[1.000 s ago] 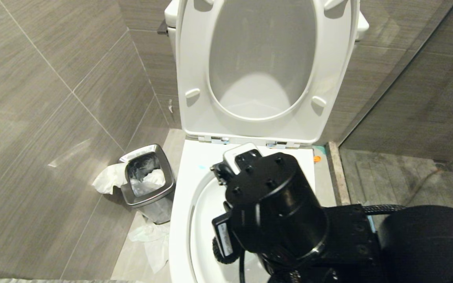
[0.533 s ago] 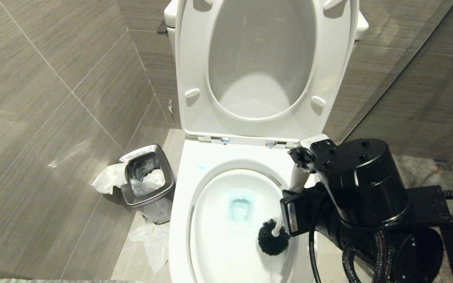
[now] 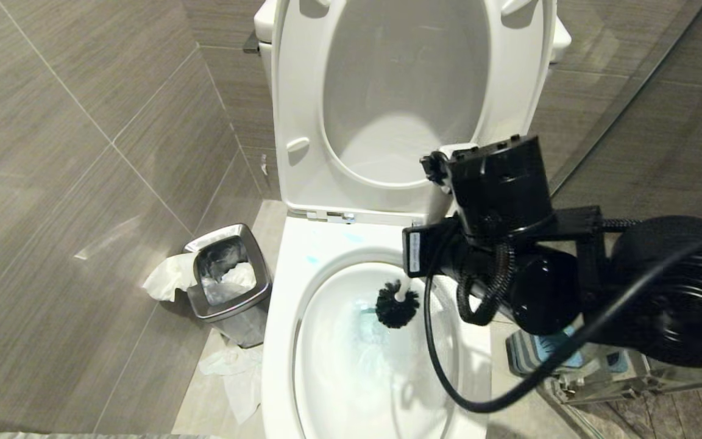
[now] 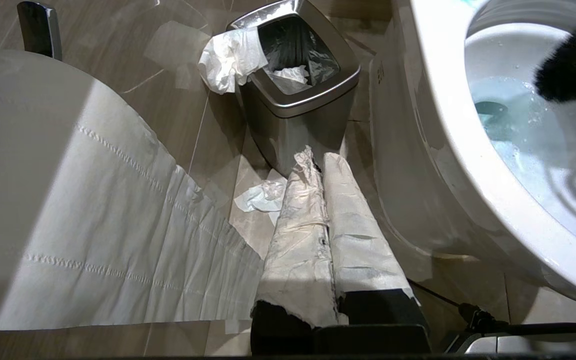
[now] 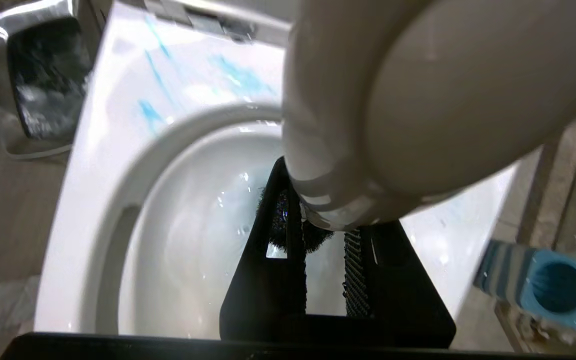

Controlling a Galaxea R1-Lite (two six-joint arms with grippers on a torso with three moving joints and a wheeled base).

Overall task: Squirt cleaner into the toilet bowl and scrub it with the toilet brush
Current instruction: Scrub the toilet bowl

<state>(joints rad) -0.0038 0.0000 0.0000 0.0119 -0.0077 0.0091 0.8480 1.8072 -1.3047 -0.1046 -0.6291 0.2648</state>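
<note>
Brush [image 3: 397, 303]: black head inside bowl [image 3: 278, 341], at 12 o'clock of basin, over blue-tinted water; cleaner [image 5: 150, 112] streaks on back rim. Right gripper [image 5: 325, 227] clamped on brush handle. Bin [image 3: 229, 274] at bowl's 9 o'clock holds black liner and crumpled paper [image 4: 288, 75]; more paper [image 3: 232, 372] on floor beside. Blue holder [image 5: 558, 287] at bowl's 3 o'clock. Half second ago I had brush head at basin's 3 o'clock; now further back. Handle mostly hidden behind wrist. Left gripper [image 4: 324, 165] together, wrapped in paper, parked low near bin.

The right gripper [image 5: 325, 260] slants gently down with jaws clamped narrow, while the left gripper [image 4: 325, 220] rests shut.
</note>
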